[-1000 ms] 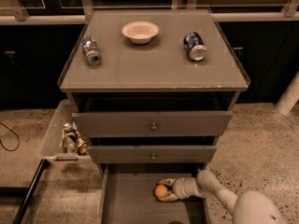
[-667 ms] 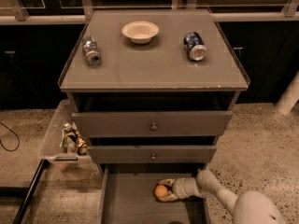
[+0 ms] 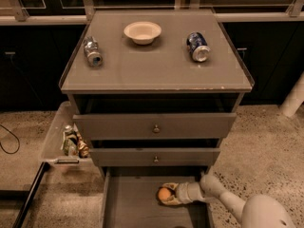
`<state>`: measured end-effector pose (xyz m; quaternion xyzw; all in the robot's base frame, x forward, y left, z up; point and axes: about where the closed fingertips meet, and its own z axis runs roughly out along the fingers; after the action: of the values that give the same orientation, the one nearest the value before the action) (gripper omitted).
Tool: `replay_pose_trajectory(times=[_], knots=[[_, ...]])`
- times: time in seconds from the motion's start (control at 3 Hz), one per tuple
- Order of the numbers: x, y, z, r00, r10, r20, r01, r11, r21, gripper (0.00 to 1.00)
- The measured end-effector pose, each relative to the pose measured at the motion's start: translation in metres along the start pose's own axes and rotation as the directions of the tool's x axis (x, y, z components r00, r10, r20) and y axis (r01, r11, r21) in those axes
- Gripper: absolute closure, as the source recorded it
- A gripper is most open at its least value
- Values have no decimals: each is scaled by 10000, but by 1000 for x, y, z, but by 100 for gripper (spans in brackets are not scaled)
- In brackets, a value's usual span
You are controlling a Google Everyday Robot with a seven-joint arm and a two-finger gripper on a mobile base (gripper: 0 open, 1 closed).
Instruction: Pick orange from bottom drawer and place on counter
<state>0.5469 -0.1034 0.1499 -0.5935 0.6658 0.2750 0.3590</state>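
The orange (image 3: 164, 194) sits low in the open bottom drawer (image 3: 128, 208), right of its middle. My gripper (image 3: 167, 195) reaches in from the right on a pale arm, and its fingers lie around the orange, above and below it. The counter (image 3: 152, 68) is the flat grey-brown top of the cabinet, far above the gripper.
On the counter lie a silver can (image 3: 92, 51) at left, a cream bowl (image 3: 142, 32) at the back middle and a blue can (image 3: 197, 46) at right. Two knobbed drawers (image 3: 154, 127) stick out above the bottom drawer. A tray with snack packets (image 3: 71, 141) stands left of the cabinet.
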Motion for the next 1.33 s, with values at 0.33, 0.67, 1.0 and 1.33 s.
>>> replay_pose_trajectory(times=[0.33, 0.67, 1.0, 1.33], knots=[[-25, -3, -23, 9980, -404, -491, 418, 9988, 271, 100], [-38, -6, -37, 9957, -603, -701, 639, 9967, 500, 100], [-37, -4, -36, 9957, -605, -702, 641, 9967, 500, 100], [-63, 0, -54, 9920, -951, -832, 1003, 9931, 605, 100]])
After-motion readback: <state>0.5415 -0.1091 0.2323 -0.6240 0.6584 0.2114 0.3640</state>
